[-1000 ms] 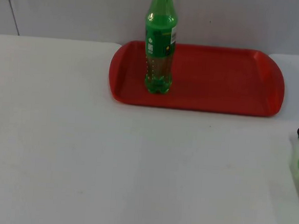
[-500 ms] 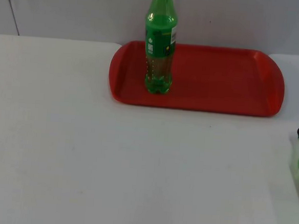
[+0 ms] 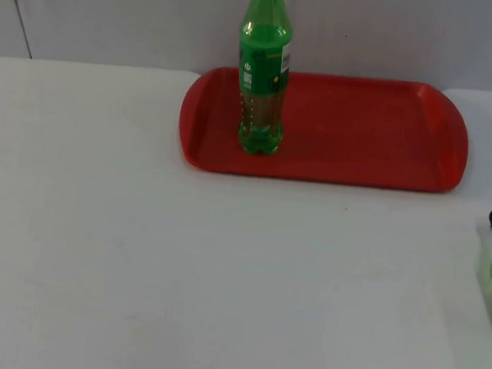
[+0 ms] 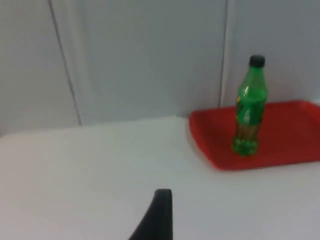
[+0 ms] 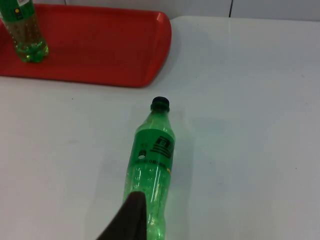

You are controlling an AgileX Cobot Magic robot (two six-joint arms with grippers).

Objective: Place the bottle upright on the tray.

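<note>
The left end effector [image 4: 159, 212] hangs above the bare left part of the white counter [image 3: 140, 253]; one black fingertip is visible, so how far it is open cannot be told. A red tray [image 3: 359, 133] lies at the counter's far edge, against the grey wall [image 3: 408, 35]. An upright green bottle [image 3: 263, 76] stands on the tray's left end. A second bottle [image 5: 151, 165] lies on its side on the right part of the counter, black cap toward the tray, apart from it. The right end effector [image 5: 131, 215] hovers over that bottle's base; its opening cannot be told either, and it grips nothing visible.
</note>
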